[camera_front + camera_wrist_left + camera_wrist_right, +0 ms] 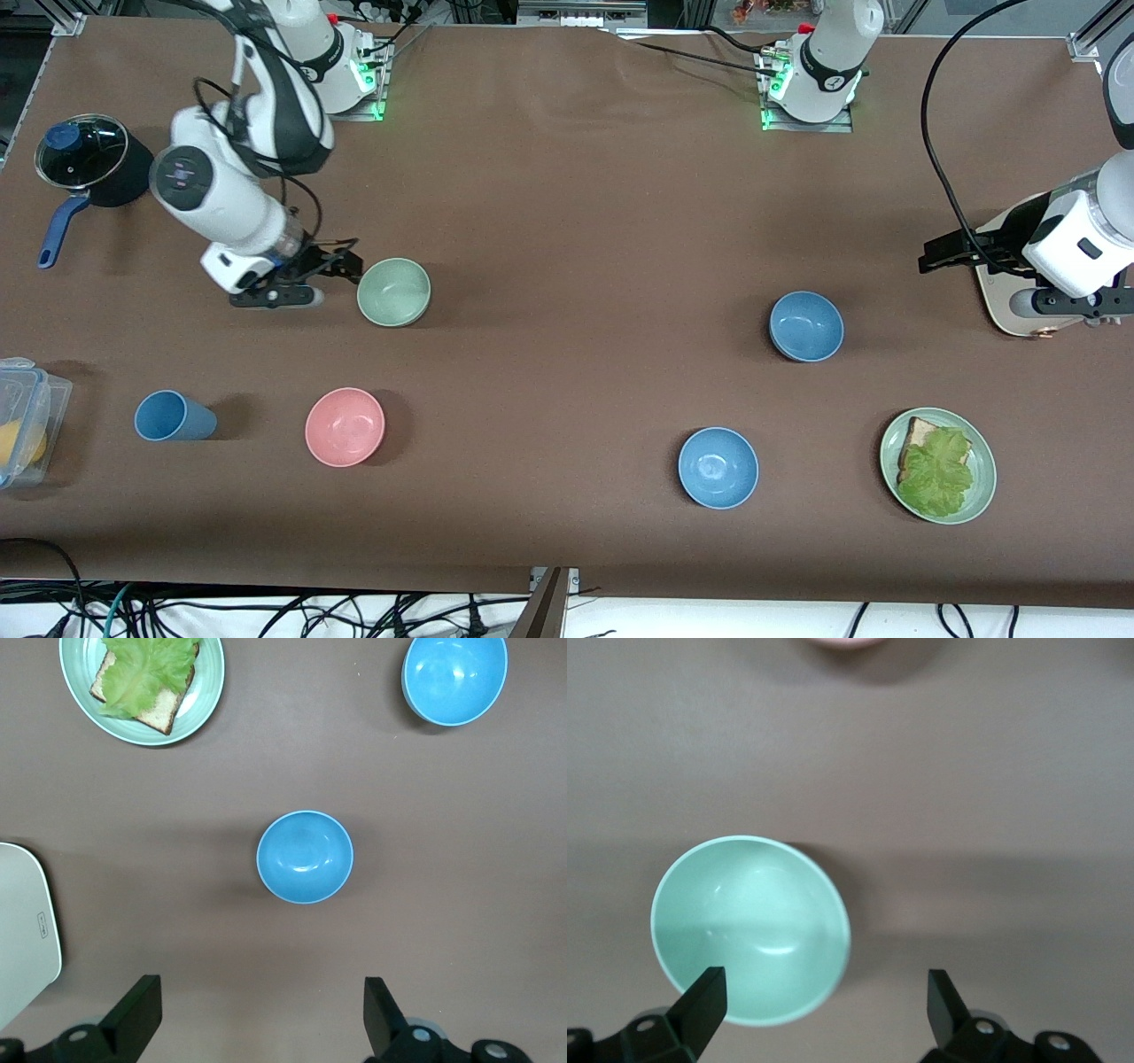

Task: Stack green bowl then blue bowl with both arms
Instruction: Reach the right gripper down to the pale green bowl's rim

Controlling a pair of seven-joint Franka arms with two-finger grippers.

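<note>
Two arms in play, neither holding anything. Right gripper (341,266) still well above the table, nearing green bowl (394,291), fingers (700,1005) spread wide, one hanging over the rim. Grasp step just opening: next, close on that rim and lift. Left gripper (943,252) waiting at its own table end, over a pale board (1005,301), fingers (137,1014) wide; blue bowl (806,326) nearer the front camera.
</note>
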